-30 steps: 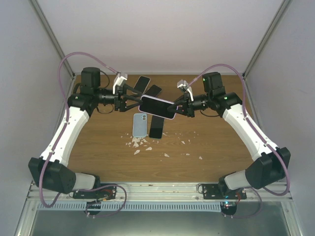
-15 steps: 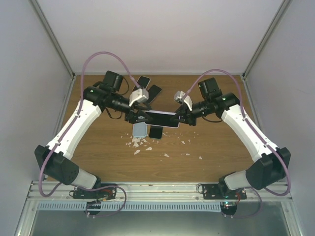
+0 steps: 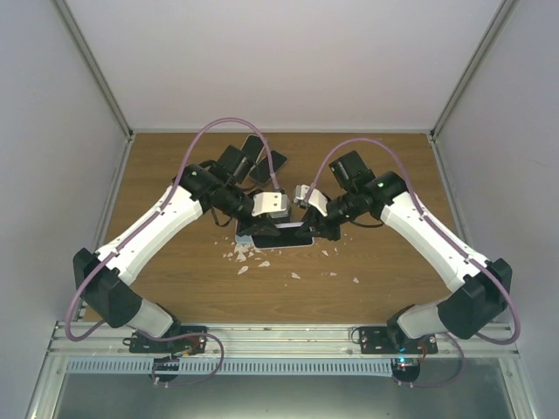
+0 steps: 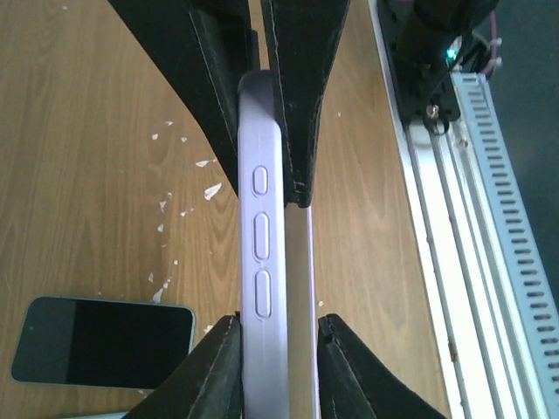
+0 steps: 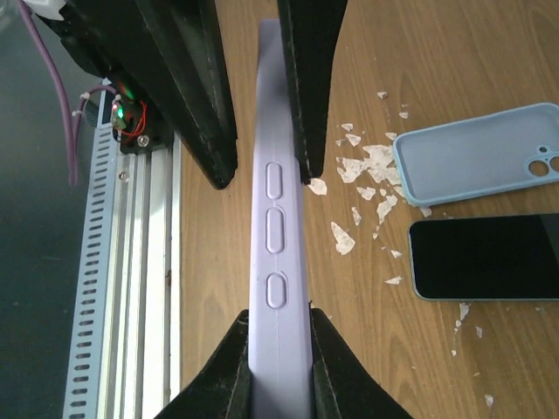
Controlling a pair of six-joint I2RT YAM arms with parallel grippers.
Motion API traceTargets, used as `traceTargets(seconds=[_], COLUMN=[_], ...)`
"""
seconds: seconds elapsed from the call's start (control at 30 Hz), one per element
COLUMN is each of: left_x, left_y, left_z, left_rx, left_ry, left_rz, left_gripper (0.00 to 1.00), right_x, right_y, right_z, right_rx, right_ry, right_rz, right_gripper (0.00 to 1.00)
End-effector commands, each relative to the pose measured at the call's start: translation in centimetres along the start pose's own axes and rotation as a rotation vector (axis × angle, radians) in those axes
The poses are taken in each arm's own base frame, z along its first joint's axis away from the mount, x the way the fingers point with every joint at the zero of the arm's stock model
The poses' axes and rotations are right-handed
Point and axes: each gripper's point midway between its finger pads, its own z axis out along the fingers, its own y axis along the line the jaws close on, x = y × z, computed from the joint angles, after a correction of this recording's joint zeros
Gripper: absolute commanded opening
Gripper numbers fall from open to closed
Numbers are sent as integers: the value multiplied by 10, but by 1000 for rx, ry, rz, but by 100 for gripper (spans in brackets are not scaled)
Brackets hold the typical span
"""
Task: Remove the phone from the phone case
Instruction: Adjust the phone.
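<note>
my left claw (image 4: 278,325) has just narrowed from wide apart to clenched across the lilac phone case (image 4: 260,218). it faces my right claw (image 5: 278,316), which stays clamped on the other end. together we have swung the case down from mid-air, edge-on, still well above the table (image 4: 105,131). the phone (image 4: 300,279) still sits inside, so i judge the peeling has not begun.

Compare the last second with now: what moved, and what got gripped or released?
Both arms swung inward and down, bringing the lilac-cased phone nearer their bases and turning it on edge. The left gripper closed onto one end; the right gripper stayed clamped on the other. The blue case and bare phone appear unmoved.
</note>
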Motion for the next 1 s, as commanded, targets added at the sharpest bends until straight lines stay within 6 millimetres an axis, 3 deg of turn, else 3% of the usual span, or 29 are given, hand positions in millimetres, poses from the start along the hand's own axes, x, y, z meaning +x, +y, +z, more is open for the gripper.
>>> traceTargets(seconds=[0.0,0.07,0.13,0.2,0.3,0.37,0.4,0.5,0.67,0.8,0.97], left_x=[6,-4,-16,-28,-46,-57,-60,-72,-87,-100,-112], left_y=[-7,0,3,4,6,11,16,28,34,26,10], left_z=[5,-2,-10,-19,-33,-45,-52,-74,-119,-149,-167], left_rx=[-20,-78,-122,-140,-135,-140,-143,-134,-106,-193,-182], left_ry=[31,-8,-63,-125,-228,-306,-342,-451,-660,-797,-903], left_rz=[31,27,35,24,-31,-69,-97,-203,-307,-258,-231], left_gripper=[17,2,0,0,0,0,0,0,0,0,0], right_x=[-14,-16,-19,-26,-42,-56,-62,-82,-110,-132,-143], right_y=[4,2,-1,-6,-17,-25,-31,-42,-49,-39,-29], right_z=[-11,-13,-16,-20,-35,-51,-61,-79,-105,-123,-123], right_rx=[42,53,69,86,119,135,151,187,200,84,-84], right_ry=[-37,-32,-29,-34,-85,-155,-193,-285,-435,-580,-634], right_rz=[-81,-85,-87,-85,-65,-54,-45,-51,-43,23,83], right_gripper=[1,0,2,10,30,61,70,80,88,89,84])
